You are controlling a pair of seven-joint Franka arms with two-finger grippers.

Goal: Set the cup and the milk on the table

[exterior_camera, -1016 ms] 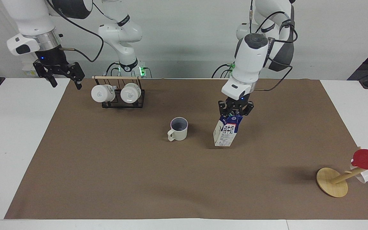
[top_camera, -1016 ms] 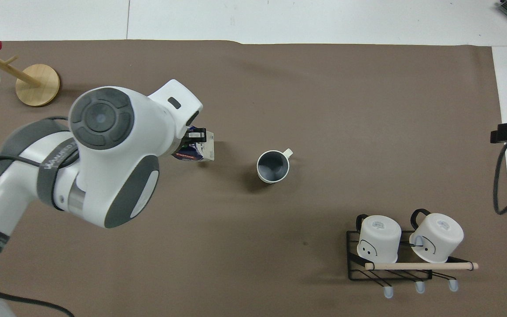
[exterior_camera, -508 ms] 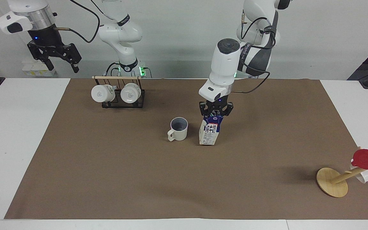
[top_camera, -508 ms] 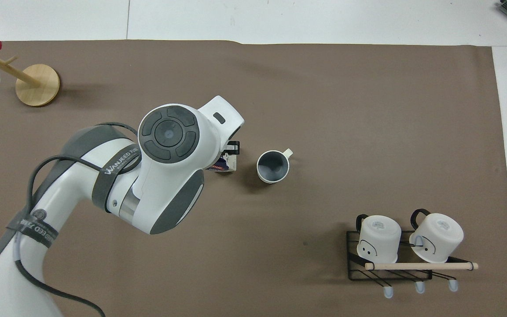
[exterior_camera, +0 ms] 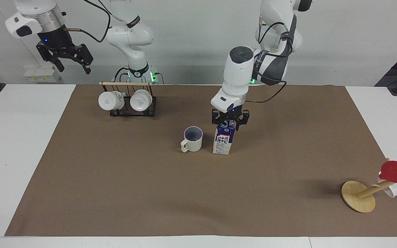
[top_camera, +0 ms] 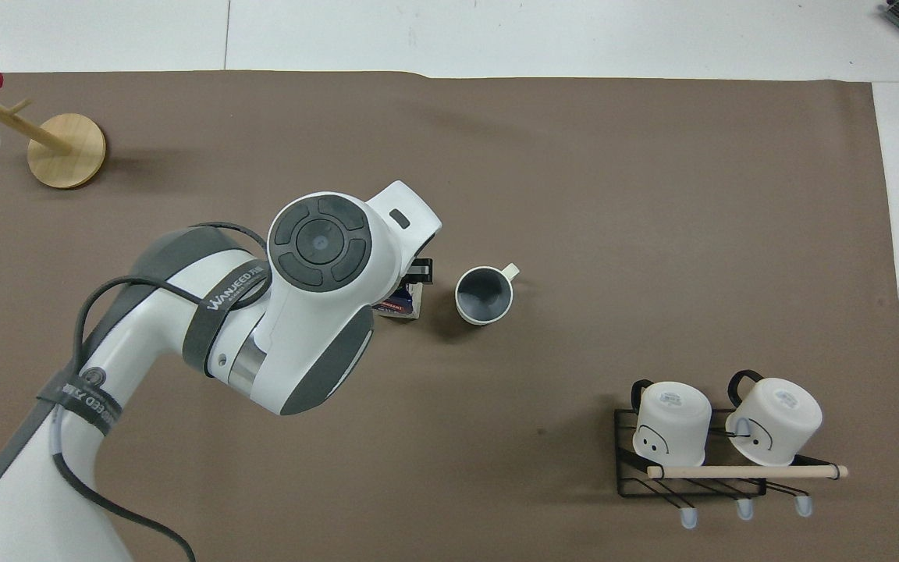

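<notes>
Blue-white milk [exterior_camera: 223, 140], clamped at its top by the left tool [exterior_camera: 230, 121], has moved beside the cup [exterior_camera: 192, 139] and now stands upright on the counter [exterior_camera: 115, 179]; release seems next. Right tool [exterior_camera: 68, 58] waits raised, fingers apart.

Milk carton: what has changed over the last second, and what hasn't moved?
The left gripper, shut on the milk carton, carried it toward the cup and brought it upright beside it. It has not let go. The right gripper rose away from the table. The cup, mug rack and wooden stand stayed put.
</notes>
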